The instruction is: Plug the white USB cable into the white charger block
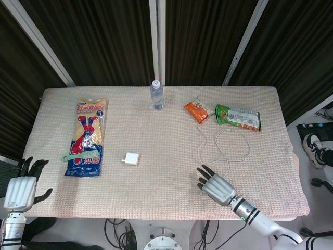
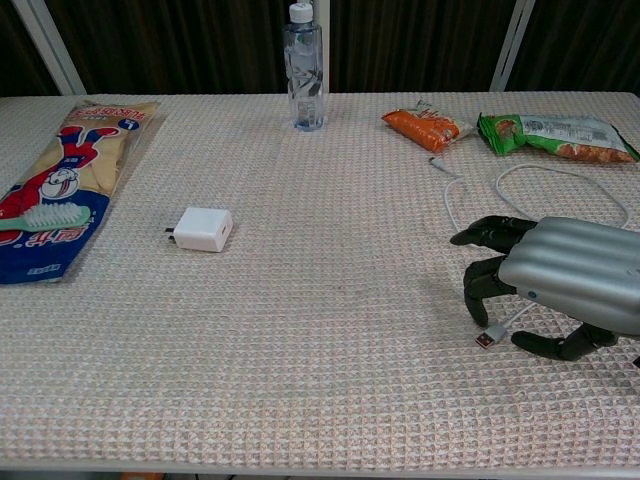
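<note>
The white charger block [image 1: 131, 159] [image 2: 203, 228] lies on the table left of centre, its prongs pointing left. The white USB cable [image 1: 227, 147] [image 2: 520, 172] loops on the right side, and its USB plug [image 2: 487, 339] lies near the front. My right hand [image 1: 217, 187] [image 2: 560, 282] hovers palm down over that plug end, fingers spread and curved downward, holding nothing. Its fingertips [image 2: 478, 292] stand just above the cable near the plug. My left hand [image 1: 22, 188] hangs off the table's left front corner, fingers apart and empty.
A water bottle [image 1: 157, 95] [image 2: 304, 68] stands at the back centre. An orange snack pack [image 1: 197, 111] [image 2: 427, 127] and a green snack pack [image 1: 238, 117] [image 2: 553, 135] lie at the back right. A green comb [image 1: 86, 136] [image 2: 60, 190] lies on a food bag at the left.
</note>
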### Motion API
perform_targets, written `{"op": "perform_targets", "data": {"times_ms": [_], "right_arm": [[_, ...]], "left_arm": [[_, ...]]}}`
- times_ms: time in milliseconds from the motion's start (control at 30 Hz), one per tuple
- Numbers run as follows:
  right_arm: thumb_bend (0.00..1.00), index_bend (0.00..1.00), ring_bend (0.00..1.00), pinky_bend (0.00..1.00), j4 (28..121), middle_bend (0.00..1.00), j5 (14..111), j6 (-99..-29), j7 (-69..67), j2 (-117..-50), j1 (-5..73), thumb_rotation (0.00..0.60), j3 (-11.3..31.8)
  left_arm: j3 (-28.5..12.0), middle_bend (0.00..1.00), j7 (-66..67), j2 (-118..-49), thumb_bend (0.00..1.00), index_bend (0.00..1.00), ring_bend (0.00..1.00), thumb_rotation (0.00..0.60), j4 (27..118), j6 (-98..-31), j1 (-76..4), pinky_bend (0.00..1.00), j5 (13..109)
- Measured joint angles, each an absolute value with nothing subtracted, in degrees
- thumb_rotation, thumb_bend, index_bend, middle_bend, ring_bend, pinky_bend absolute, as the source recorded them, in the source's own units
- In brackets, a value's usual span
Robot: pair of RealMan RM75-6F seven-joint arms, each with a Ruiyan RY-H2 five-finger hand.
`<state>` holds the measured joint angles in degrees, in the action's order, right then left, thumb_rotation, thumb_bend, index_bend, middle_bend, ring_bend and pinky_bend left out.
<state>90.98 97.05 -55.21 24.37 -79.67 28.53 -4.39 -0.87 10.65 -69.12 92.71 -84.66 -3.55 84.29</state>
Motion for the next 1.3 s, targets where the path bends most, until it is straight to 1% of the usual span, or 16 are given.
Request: {"op": "perform_targets", "data": {"times_ms": [600,867,1067,1300], "right_arm": [[0.33,0.49,0.02,0.0,90.2,0.32,95.2,-57.1,26.6,-81.8,27.6,0.6,-4.6],[0.35,0.53,0.04,0.0,90.4,0.32,94.6,-57.4,27.3,-82.4,27.5,0.6,-4.5],[0.37,0.55,0.09,0.0,90.0,0.35,95.3,-59.8,26.0,-82.9,27.0,0.6,-4.5],[0.37,0.56,0.15,0.0,88.0,0.4,96.7,-66.2,21.2,-84.0,25.3,0.6,-3.8]], "left_arm": [[-0.8,0.14,8.6,-69.6,0.17,0.16,0.0,0.6,90.8,-84.2,-3.6,0.0,84.2],[-0.8,0.14,7.8,-69.7,0.17,0.16,0.0,0.6,90.0,-84.2,-3.4,0.0,84.1],[-0.8,0.14,7.4,-69.7,0.17,0.16,0.0,0.6,89.7,-84.4,-3.3,0.0,84.2],[-0.9,0.14,8.4,-69.2,0.17,0.16,0.0,0.6,90.3,-84.1,-3.8,0.0,84.6]]}}
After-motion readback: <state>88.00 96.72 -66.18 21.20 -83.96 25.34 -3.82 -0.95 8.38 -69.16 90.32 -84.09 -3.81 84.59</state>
